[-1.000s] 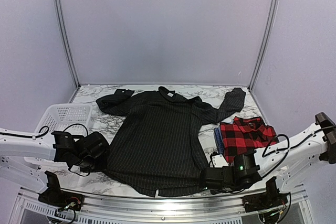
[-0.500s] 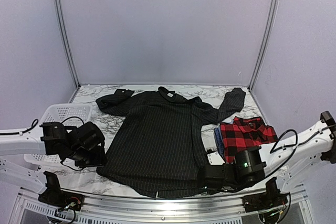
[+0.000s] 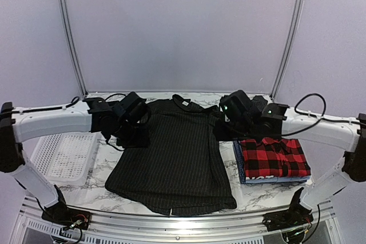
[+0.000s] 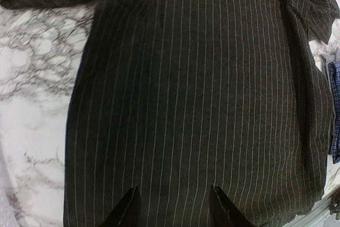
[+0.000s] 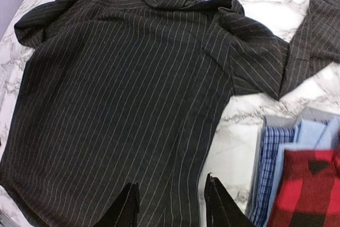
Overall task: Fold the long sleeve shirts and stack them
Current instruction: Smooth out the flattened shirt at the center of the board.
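Observation:
A black pinstriped long sleeve shirt [image 3: 174, 158] lies spread flat, collar at the back, hem toward the near edge. My left gripper [image 3: 134, 135] hovers over its left shoulder side, and my right gripper [image 3: 226, 130] hovers over its right shoulder. In the left wrist view the shirt's body [image 4: 202, 78] fills the frame under the left gripper [image 4: 174, 206], which is open and empty. The right gripper [image 5: 171, 200] is open too, above the shirt's right edge [image 5: 122, 89]. A folded red plaid shirt [image 3: 274, 155] rests on a folded blue shirt [image 3: 237, 161] at the right.
A white mesh basket [image 3: 63, 152] stands at the left edge of the marble table [image 3: 123, 150]. The shirt's right sleeve [image 5: 313, 35] stretches toward the back right corner. The blue shirt [image 5: 273, 152] and red plaid shirt [image 5: 311, 190] lie just right of my right fingers.
Both grippers opened and let go near the shirt's hem at the front. Both arms then rose and swung back over the shirt's shoulders. The shirt lies flatter now.

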{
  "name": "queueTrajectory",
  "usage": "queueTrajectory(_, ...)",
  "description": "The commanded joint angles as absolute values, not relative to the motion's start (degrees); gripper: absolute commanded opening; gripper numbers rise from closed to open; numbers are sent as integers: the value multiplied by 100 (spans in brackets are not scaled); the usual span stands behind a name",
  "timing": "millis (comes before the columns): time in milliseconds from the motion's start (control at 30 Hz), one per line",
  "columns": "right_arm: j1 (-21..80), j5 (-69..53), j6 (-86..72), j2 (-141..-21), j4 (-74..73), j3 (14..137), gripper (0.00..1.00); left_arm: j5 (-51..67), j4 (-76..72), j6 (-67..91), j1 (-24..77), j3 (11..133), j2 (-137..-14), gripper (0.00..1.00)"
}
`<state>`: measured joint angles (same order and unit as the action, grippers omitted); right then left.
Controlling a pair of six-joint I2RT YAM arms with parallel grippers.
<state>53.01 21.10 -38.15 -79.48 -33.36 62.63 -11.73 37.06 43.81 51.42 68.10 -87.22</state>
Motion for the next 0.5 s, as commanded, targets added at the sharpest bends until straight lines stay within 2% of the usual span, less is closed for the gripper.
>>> queueTrajectory(0, 4298, 1194, -2551, -8795, -2135, 6861, 37, -450, 2860, 3598, 4707, 7401, -9726, 43)
queueTrajectory(233, 3342, 463, -2025, -10709, -1768, 8404, 30, -93, 2307, 3323, 4161, 7909, -11004, 37)
queueTrajectory(467, 3047, 145, -1764, -12230, -1985, 9873, 27, -184, 2172, 3205, 4087, 7674, -11415, 35)
